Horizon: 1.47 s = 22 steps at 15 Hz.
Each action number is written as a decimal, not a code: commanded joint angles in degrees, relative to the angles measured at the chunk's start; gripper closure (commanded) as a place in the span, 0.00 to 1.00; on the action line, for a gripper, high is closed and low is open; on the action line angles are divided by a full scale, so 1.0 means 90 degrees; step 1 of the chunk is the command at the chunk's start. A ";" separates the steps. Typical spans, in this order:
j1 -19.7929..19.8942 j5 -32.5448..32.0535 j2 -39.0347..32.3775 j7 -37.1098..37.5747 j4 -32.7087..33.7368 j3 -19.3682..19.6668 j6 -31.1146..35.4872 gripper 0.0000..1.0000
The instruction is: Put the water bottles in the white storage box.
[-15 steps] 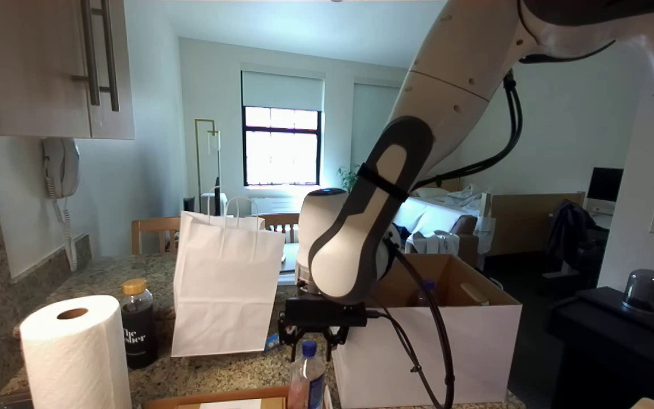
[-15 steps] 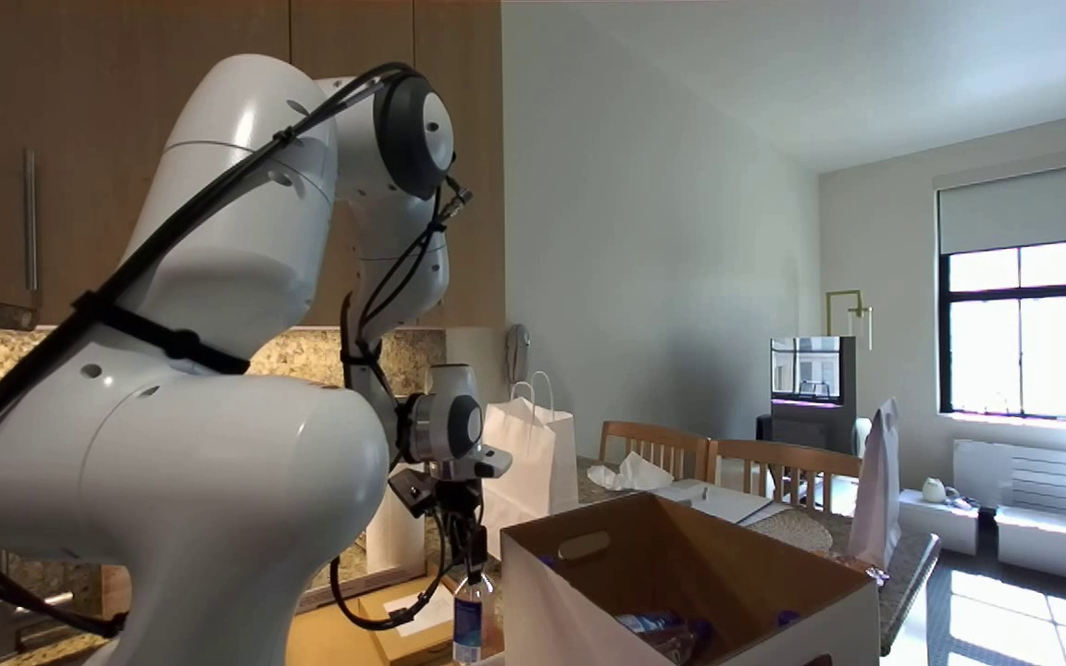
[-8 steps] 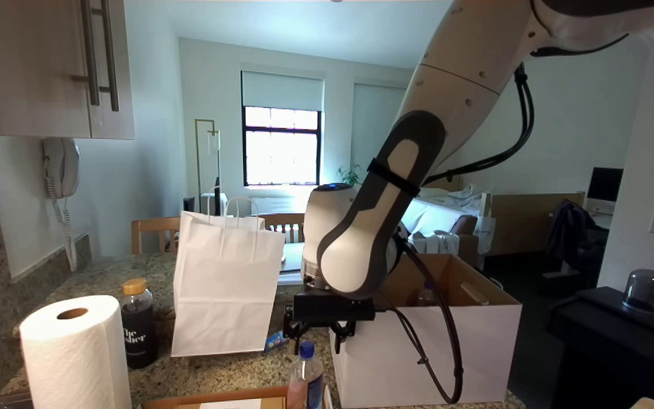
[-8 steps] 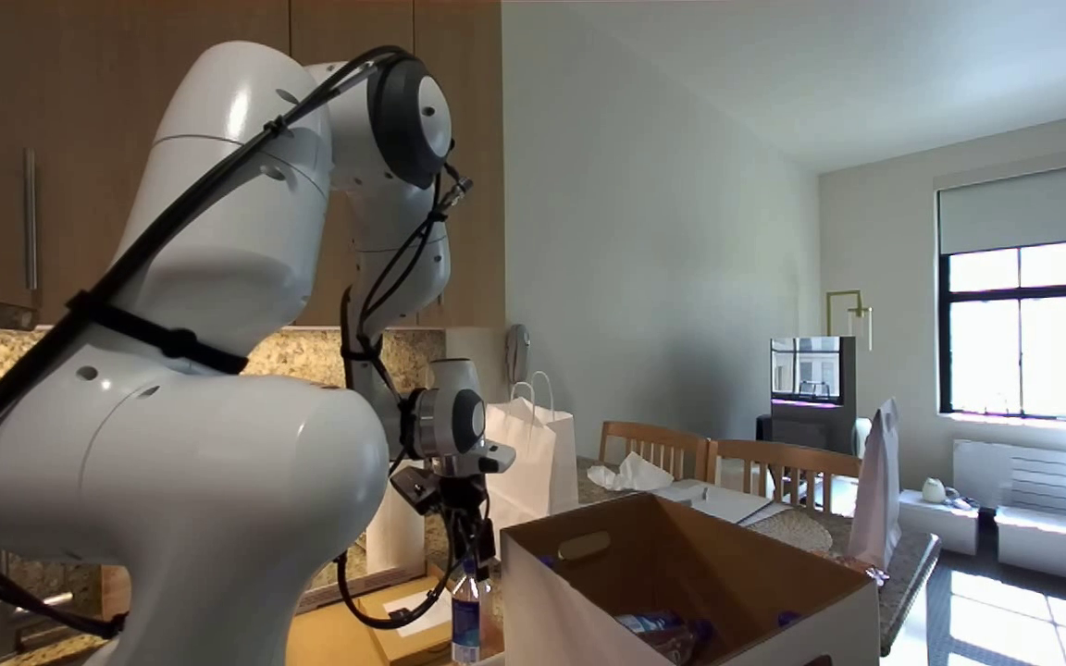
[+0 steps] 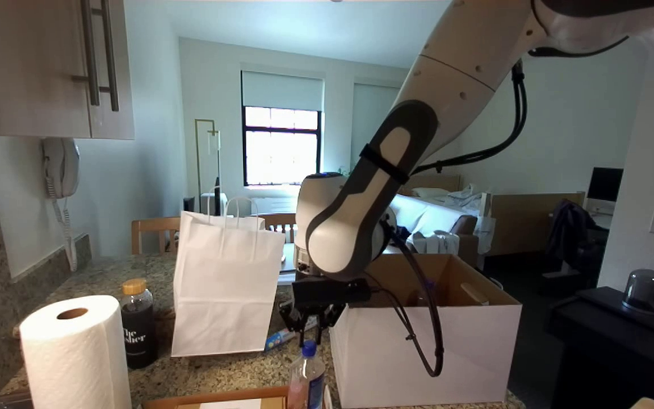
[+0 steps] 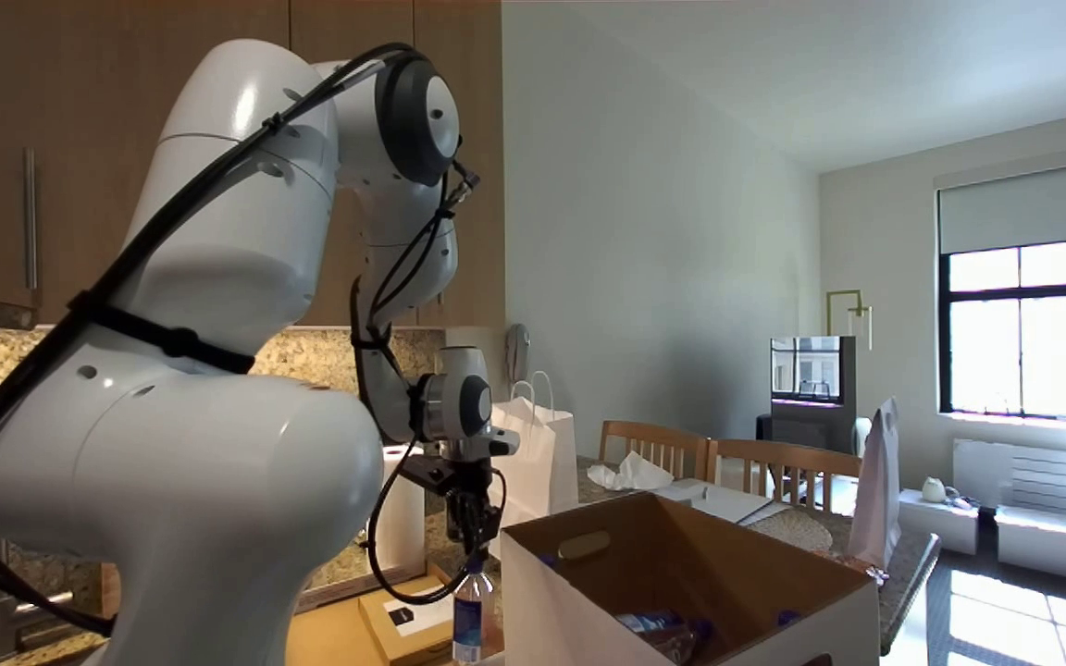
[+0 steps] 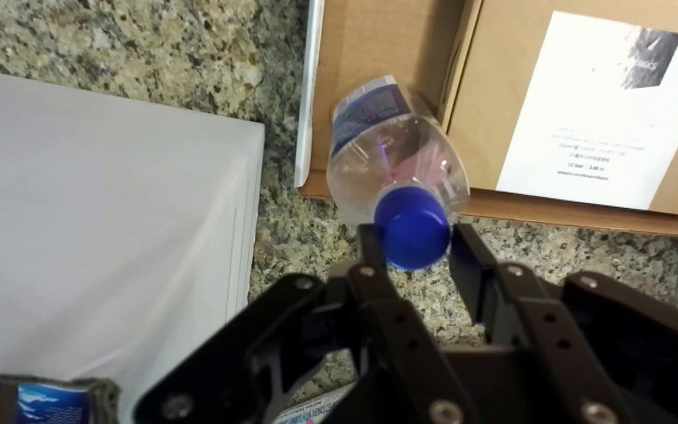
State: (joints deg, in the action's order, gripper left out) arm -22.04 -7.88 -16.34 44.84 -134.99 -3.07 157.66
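A clear water bottle with a blue cap stands upright; it shows in an exterior view (image 5: 307, 386) and in the wrist view (image 7: 398, 153). My gripper (image 5: 310, 341) points straight down over it. In the wrist view its fingertips lie on both sides of the cap, with the gap a little wider than the cap, so it is not yet shut on the cap. The white storage box (image 6: 542, 610) stands close beside the bottle; its plain side fills the left of the wrist view (image 7: 97, 176). Several bottles (image 6: 649, 622) lie inside the box, partly hidden by its wall.
The bottle stands in a shallow cardboard tray beside a brown carton (image 7: 474, 118). A white paper bag (image 5: 227, 284), a paper-towel roll (image 5: 77, 358) and a dark bottle (image 5: 138, 335) stand on the counter. A small colourful packet (image 5: 279, 339) lies behind the bottle.
The fingers were wide apart and are coming together at the cap. The hand first moved right and up, then back left and higher. The bottle still stands upright.
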 commanded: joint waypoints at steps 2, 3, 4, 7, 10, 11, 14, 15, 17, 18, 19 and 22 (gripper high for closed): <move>0.0342 0.0362 -0.0037 -0.0658 0.0239 -0.0244 -0.0344 0.92; 0.0356 0.0386 -0.0087 -0.0691 0.0288 -0.0249 -0.0388 0.94; 0.0365 0.0397 -0.0128 -0.0727 0.0327 -0.0252 -0.0416 0.63; 0.0376 0.0505 -0.0307 -0.0847 0.0422 -0.0296 -0.0441 0.62; 0.0342 0.0561 -0.0463 -0.0878 0.0494 -0.0302 -0.0443 0.43; 0.0325 0.0560 -0.0508 -0.0860 0.0524 -0.0294 -0.0450 0.37; 0.0234 0.0414 -0.0585 -0.0757 0.0541 -0.0184 -0.0445 0.18; 0.0248 0.0444 -0.0605 -0.0765 0.0543 -0.0186 -0.0453 0.11; 0.0254 0.0468 -0.0648 -0.0764 0.0545 -0.0180 -0.0469 0.01; 0.0247 0.0466 -0.0669 -0.0760 0.0548 -0.0175 -0.0477 0.00; 0.0240 0.0470 -0.0699 -0.0762 0.0558 -0.0178 -0.0487 0.00; 0.0235 0.0485 -0.0754 -0.0791 0.0571 -0.0198 -0.0464 0.00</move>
State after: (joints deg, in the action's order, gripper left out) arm -19.83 -4.71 -22.77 39.81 -130.45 -4.78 154.74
